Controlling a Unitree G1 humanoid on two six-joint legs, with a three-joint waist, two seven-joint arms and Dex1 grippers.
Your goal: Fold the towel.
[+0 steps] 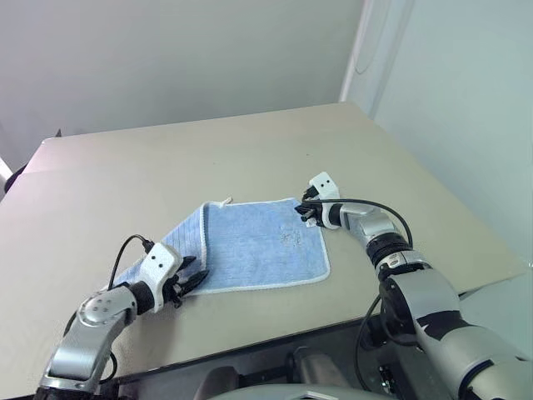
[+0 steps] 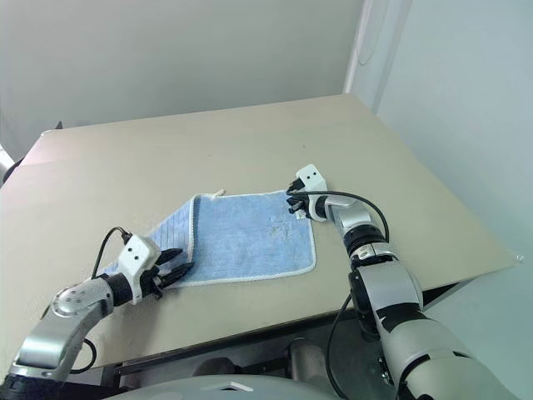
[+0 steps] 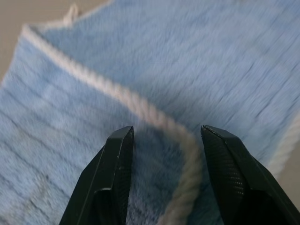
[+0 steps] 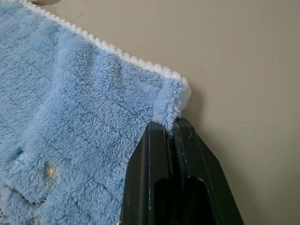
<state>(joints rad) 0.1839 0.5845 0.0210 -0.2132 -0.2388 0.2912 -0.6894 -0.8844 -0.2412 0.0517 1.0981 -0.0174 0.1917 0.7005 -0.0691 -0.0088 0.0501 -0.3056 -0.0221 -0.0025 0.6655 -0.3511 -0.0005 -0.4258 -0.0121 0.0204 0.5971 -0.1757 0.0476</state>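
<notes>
From the head views, we see the table [image 1: 250, 142] bare from nine through twelve to three o'clock of the towel [image 1: 258, 246], with its near edge close at six. The towel lies near that edge, light blue with white edging, its left side folded over and a loop tag [image 1: 223, 202] at twelve. Our left end effector [image 1: 190, 282] sits at the towel's seven o'clock corner, our right end effector [image 1: 306, 212] at two.

In the left wrist view, the black fingers [image 3: 108, 183] stand parted astride the white hem.

In the right wrist view, the fingers [image 4: 159, 159] are closed, pinching the towel's corner.
</notes>
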